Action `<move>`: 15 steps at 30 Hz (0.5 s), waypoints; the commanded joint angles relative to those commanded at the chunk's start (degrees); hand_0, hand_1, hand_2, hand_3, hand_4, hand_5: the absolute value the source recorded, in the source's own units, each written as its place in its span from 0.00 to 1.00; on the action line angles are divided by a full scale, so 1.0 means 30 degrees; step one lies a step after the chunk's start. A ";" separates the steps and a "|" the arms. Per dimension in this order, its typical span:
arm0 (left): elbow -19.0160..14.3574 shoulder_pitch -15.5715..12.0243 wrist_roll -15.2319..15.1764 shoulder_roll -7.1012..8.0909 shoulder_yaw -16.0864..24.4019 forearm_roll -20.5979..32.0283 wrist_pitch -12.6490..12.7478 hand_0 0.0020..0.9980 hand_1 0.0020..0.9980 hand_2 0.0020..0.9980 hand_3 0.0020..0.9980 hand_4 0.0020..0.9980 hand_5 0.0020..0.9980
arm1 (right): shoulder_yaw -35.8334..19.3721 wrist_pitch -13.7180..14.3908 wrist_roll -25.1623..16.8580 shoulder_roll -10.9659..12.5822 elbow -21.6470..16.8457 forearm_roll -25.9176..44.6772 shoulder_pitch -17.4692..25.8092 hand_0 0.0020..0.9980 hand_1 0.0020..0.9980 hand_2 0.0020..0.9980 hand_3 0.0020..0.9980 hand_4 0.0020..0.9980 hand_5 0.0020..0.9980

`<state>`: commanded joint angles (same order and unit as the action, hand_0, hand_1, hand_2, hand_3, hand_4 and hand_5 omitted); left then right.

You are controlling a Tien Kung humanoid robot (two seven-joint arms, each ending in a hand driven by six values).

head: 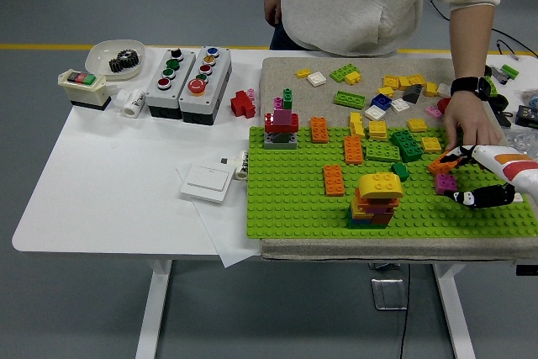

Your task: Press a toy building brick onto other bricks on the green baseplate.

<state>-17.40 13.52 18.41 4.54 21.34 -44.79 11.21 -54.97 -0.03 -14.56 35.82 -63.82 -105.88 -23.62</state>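
Note:
The green baseplate (286, 199) lies on a beige mat and carries a yellow-topped brick stack (377, 197), a red and pink tower (282, 128), several orange bricks (334, 180) and a dark green brick (408, 145). My right hand (458, 177) reaches in low from the right edge, open, with its white finger above and its black thumb (472, 197) below. A magenta brick (445, 183) sits on the plate right at the gap between them. The person's hand (467, 122) holds an orange brick (441, 163) at my upper fingertip; whether I touch it is unclear.
Loose bricks (395, 90) are scattered on the mat behind the plate. On the white table to the left stand two button boxes (187, 75), a dish with a gear (118, 58), a small switch (81, 86), a red brick (243, 104) and a white wall switch (206, 182).

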 joint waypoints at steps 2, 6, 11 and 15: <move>-0.0002 -0.0011 0.0004 0.0000 0.0000 -0.0008 -0.0006 0.77 0.76 0.73 0.59 0.65 0.67 | 0.0113 0.0015 0.0009 -0.0017 0.0103 -0.0026 -0.0069 0.70 0.67 0.72 0.72 0.81 0.37; -0.0003 0.0001 0.0008 0.0008 -0.0002 -0.0036 -0.0019 0.77 0.76 0.73 0.59 0.65 0.67 | 0.0252 0.0016 0.0018 -0.0074 0.0290 -0.0252 -0.0189 0.70 0.67 0.72 0.72 0.81 0.37; -0.0008 0.0010 0.0008 0.0016 -0.0015 -0.0029 -0.0022 0.77 0.77 0.73 0.59 0.65 0.67 | 0.0624 0.0020 0.0028 -0.0069 0.0534 -0.0384 -0.0400 0.70 0.67 0.72 0.73 0.82 0.37; -0.0013 0.0016 0.0008 0.0014 -0.0024 -0.0026 -0.0017 0.77 0.77 0.73 0.59 0.65 0.67 | 0.0828 0.0024 0.0047 -0.0121 0.0664 -0.0624 -0.0594 0.70 0.67 0.72 0.73 0.84 0.37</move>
<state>-17.43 13.57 18.43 4.58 21.27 -44.87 11.16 -52.48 0.04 -14.42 35.45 -61.83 -107.75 -25.40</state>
